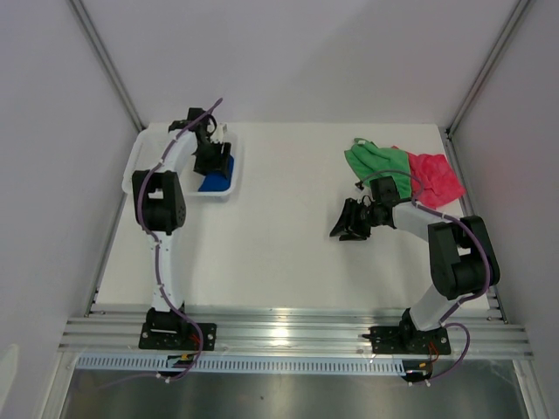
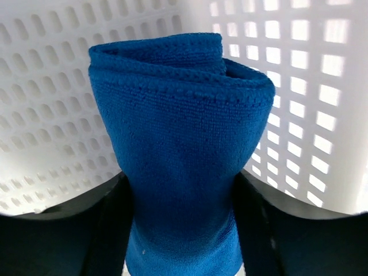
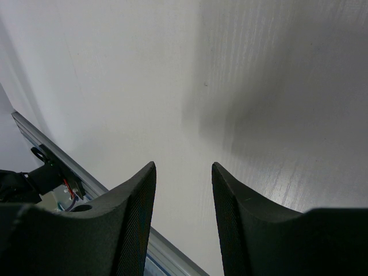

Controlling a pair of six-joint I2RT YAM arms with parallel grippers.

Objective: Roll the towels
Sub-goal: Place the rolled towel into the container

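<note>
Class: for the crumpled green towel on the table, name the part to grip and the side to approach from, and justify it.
The green towel lies low and bunched, its right side meeting the pink-red towel. So probably pinch its free left edge from above, coming from the left.

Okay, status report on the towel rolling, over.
Left gripper straddles rolled blue towel in white mesh basket, grip unclear. Right gripper open, empty. Green towel and pink-red towel unrolled, far right. Nothing blocking.

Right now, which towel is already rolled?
The blue towel, rolled, in the white basket at the left gripper; the green towel and pink-red towel lie crumpled.
</note>
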